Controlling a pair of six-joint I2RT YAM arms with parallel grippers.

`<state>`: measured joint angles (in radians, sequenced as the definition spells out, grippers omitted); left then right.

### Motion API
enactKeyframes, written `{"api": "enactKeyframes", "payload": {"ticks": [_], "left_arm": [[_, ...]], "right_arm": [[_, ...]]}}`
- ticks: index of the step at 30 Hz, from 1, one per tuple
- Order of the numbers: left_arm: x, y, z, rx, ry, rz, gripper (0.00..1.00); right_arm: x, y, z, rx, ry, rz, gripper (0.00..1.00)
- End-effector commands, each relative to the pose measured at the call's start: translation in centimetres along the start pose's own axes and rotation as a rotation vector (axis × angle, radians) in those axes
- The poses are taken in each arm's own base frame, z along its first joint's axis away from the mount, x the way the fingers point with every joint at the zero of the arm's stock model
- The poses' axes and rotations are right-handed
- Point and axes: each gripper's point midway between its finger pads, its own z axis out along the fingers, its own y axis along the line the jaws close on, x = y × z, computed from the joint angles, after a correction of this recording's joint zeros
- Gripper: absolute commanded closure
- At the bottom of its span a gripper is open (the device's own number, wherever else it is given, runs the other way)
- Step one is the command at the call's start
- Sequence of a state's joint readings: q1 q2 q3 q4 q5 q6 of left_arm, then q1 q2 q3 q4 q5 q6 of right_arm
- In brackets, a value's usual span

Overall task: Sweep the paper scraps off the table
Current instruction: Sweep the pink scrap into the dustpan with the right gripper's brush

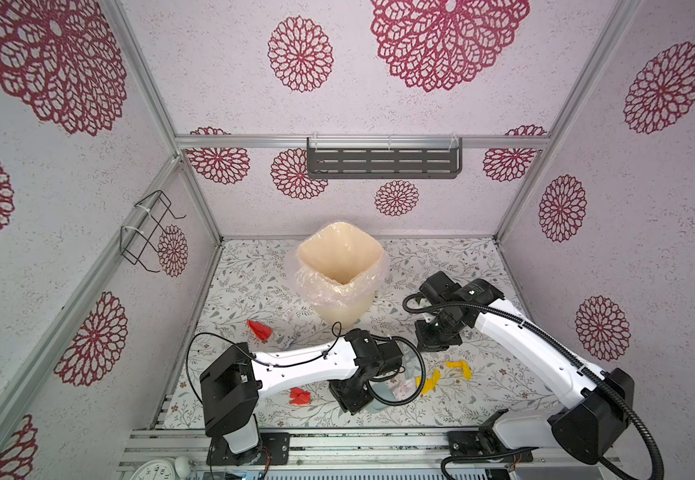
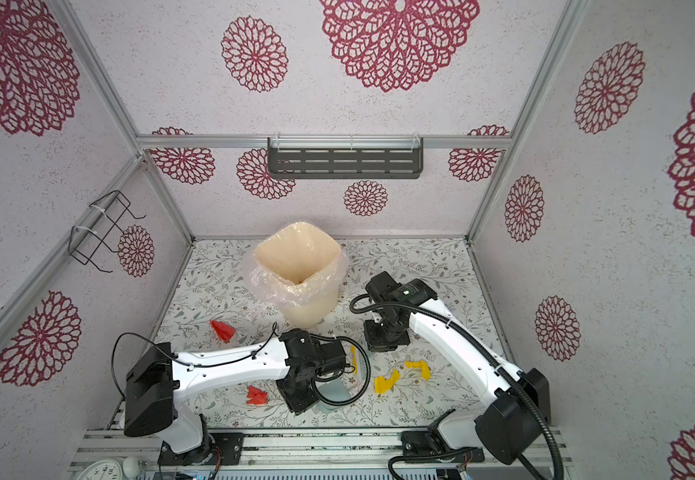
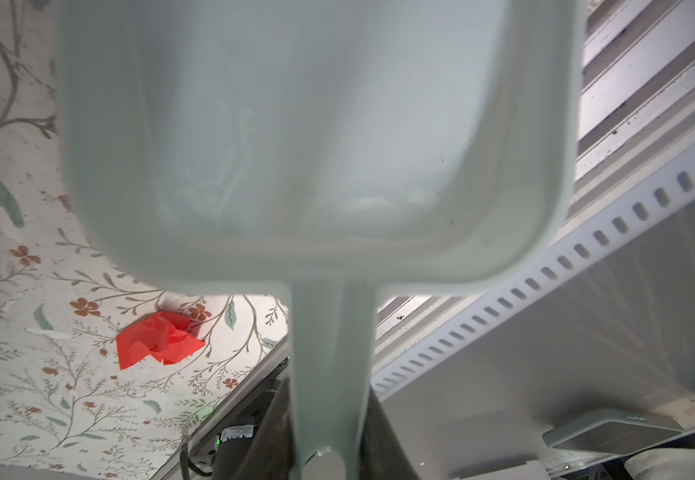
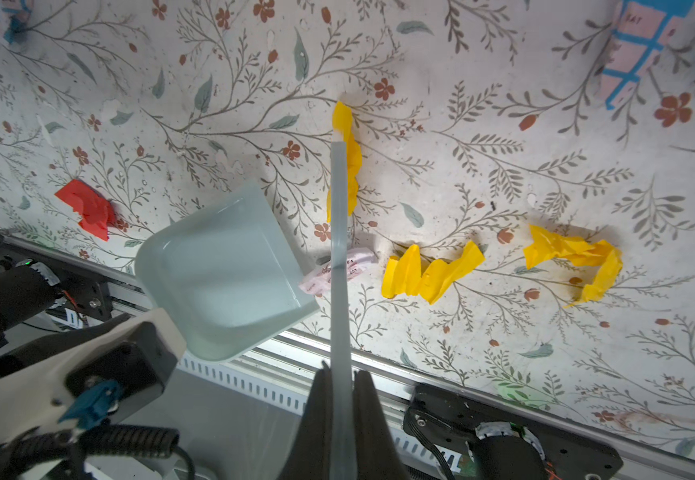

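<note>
My left gripper (image 3: 329,399) is shut on the handle of the pale blue dustpan (image 3: 316,145), which is held low near the table's (image 1: 483,266) front edge. Next to it, my right gripper (image 4: 341,382) is shut on the thin pale brush (image 4: 339,249), whose tip reaches a yellow strip (image 4: 347,166). Among the paper scraps, a white printed bit (image 4: 345,266) lies by the dustpan's (image 4: 225,270) mouth. Two yellow scraps (image 4: 428,272) (image 4: 578,257) lie to its right. One red scrap (image 1: 299,396) lies under the left arm and another (image 1: 260,329) lies further back.
A beige bin (image 1: 339,270) lined with a clear bag stands at the back middle of the table. A metal rail (image 1: 337,436) runs along the front edge. A dark shelf (image 1: 383,162) hangs on the back wall and a wire rack (image 1: 150,232) on the left wall.
</note>
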<state>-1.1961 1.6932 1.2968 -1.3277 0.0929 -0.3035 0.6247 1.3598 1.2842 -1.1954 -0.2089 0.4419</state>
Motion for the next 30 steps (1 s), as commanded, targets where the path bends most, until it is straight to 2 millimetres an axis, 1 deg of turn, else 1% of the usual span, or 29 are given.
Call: {"api": "enactKeyframes", "payload": {"ticks": [1,4,5,6,7,8,14,17,21,25,30], "left_arm": [[-0.1,-0.7,0.2,0.011,-0.002,0.006,1.00],[0.2,-0.7,0.4,0.012,0.006,0.008,1.00],[0.2,-0.7,0.4,0.012,0.009,0.007,1.00],[0.6,-0.7,0.4,0.007,0.019,0.006,1.00],[1.0,-0.7,-0.5,-0.001,0.011,-0.001,1.00],[1.3,-0.4,-0.8,-0.035,-0.003,-0.025,1.00],[1.5,-0.5,-0.2,-0.058,-0.020,-0.044,1.00],[1.2,-0.3,0.1,-0.065,-0.037,-0.037,1.00],[1.0,-0.1,0.9,-0.070,-0.045,-0.018,1.00],[0.5,0.0,1.2,-0.066,-0.072,0.001,1.00],[0.1,-0.2,1.3,-0.047,-0.090,0.020,1.00]], "right_arm": [[-0.3,1.7,-0.7,-0.066,-0.016,0.011,1.00],[-0.5,1.7,-0.9,-0.056,-0.027,0.010,1.00],[-0.6,1.0,-1.1,-0.020,-0.036,0.010,1.00],[-0.7,-0.1,-1.4,0.042,-0.047,0.009,1.00],[-0.7,-1.2,-1.8,0.101,-0.050,0.001,1.00],[-0.6,-1.4,-1.9,0.105,-0.063,0.006,1.00],[-0.5,-1.6,-2.7,0.109,-0.094,0.026,1.00],[-0.1,-1.8,-2.3,0.113,-0.072,0.031,1.00],[0.1,-1.5,-1.6,0.080,-0.069,0.058,1.00],[0.3,-1.3,-1.0,0.072,-0.062,0.073,1.00],[0.7,-1.6,-0.7,0.087,-0.045,0.086,1.00]]}}
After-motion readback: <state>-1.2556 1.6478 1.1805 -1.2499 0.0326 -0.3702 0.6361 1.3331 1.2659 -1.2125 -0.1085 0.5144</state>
